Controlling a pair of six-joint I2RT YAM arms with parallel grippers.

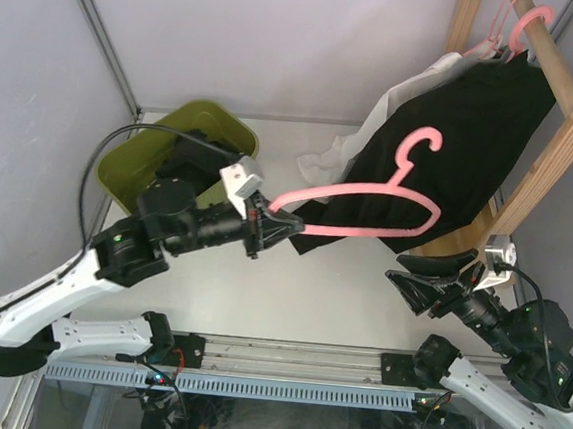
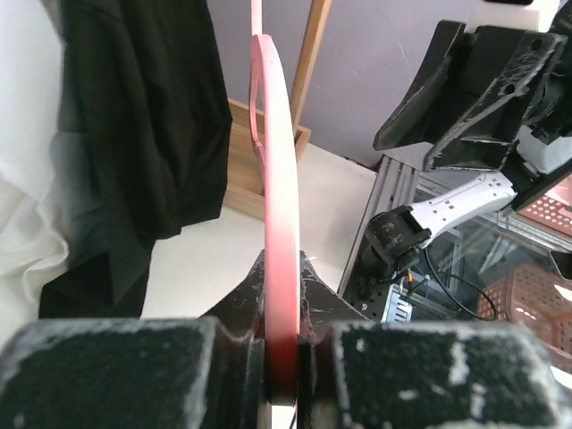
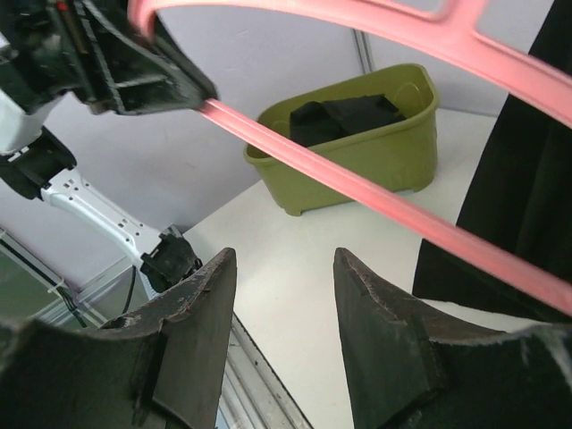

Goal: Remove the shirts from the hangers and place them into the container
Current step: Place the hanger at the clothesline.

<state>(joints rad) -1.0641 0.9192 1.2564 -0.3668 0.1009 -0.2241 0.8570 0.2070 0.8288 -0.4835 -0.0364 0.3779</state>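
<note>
Above the table (image 1: 289, 305), my left gripper (image 1: 284, 224) pinches a bare pink hanger (image 2: 279, 179); my right gripper (image 1: 407, 270) stands parted, empty, near the hanging black shirt (image 1: 475, 121).

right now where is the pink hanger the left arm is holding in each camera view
top external: centre, pink hanger jutting right from the left gripper
left wrist: hanger edge-on up the middle, pinched in the jaws
right wrist: hanger a diagonal bar, upper left to right edge
shared landmark: hanging black shirt
</note>
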